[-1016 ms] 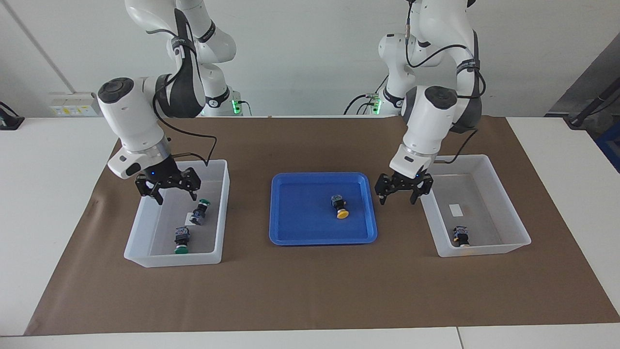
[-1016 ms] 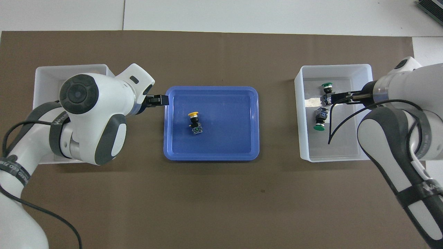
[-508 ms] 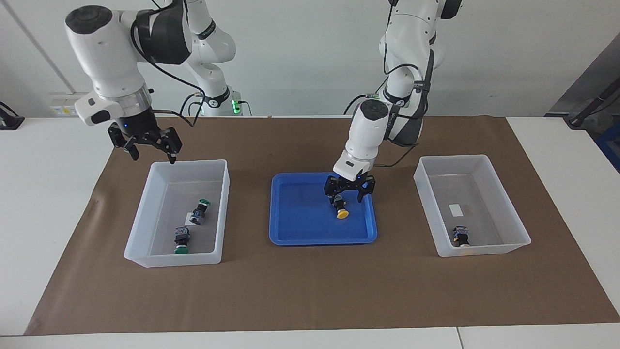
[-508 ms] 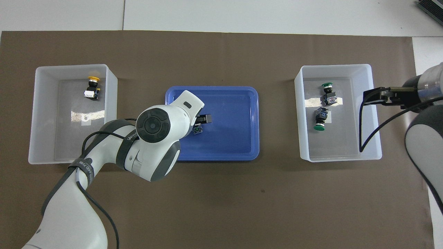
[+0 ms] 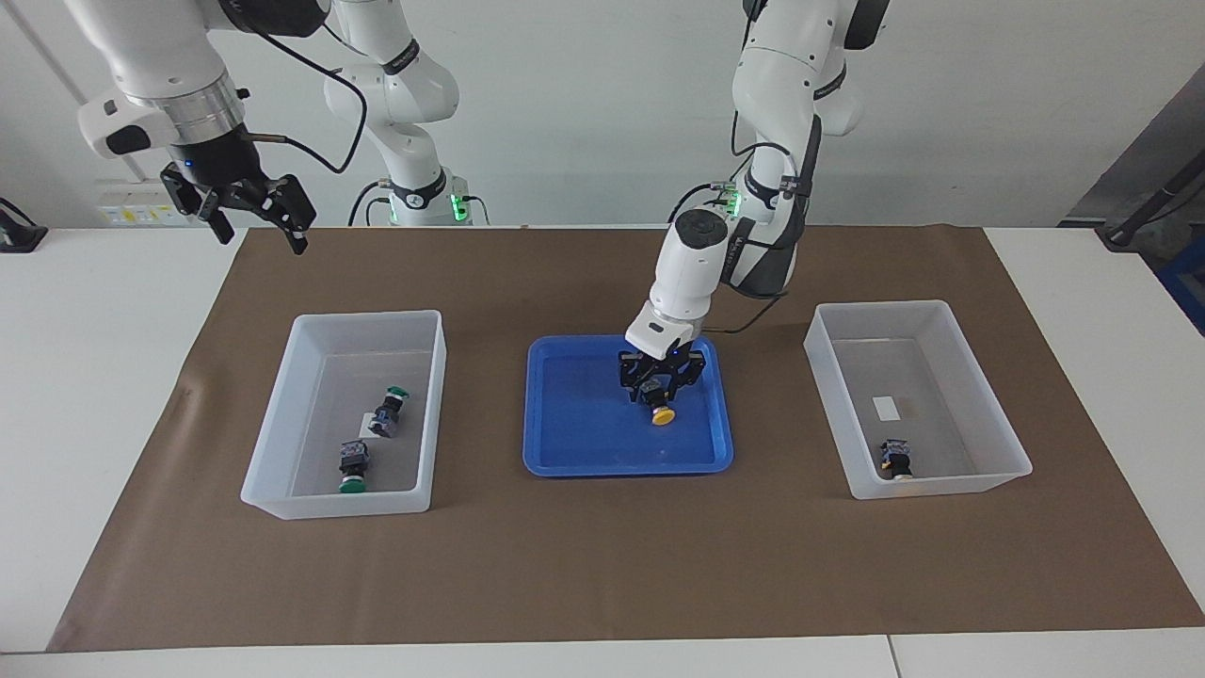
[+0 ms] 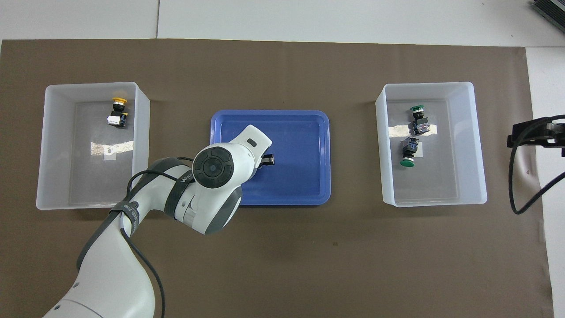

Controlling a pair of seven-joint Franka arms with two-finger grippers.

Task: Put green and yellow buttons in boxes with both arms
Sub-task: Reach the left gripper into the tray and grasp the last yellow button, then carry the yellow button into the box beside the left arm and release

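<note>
My left gripper (image 5: pixel 657 392) is down in the blue tray (image 5: pixel 574 443), right at the black body of a yellow button (image 5: pixel 664 414) that lies there. In the overhead view the left arm hides this button and only a bit of the left gripper (image 6: pixel 266 159) shows. One box (image 5: pixel 273 452) holds two green buttons (image 5: pixel 388 407) (image 5: pixel 352 467). The other box (image 5: pixel 951 377) holds one yellow button (image 5: pixel 896 459). My right gripper (image 5: pixel 256 224) is open and empty, raised high past the green buttons' box, over the table edge.
Brown paper (image 5: pixel 602 565) covers the middle of the table. The blue tray (image 6: pixel 304 185) lies between the two boxes (image 6: pixel 430 194) (image 6: pixel 57 185). In the overhead view the right gripper (image 6: pixel 527 134) hangs over the paper's edge at the right arm's end.
My left gripper has moved from beside the yellow box to the tray and come down onto the yellow button. My right gripper has risen out of the green box and drawn back.
</note>
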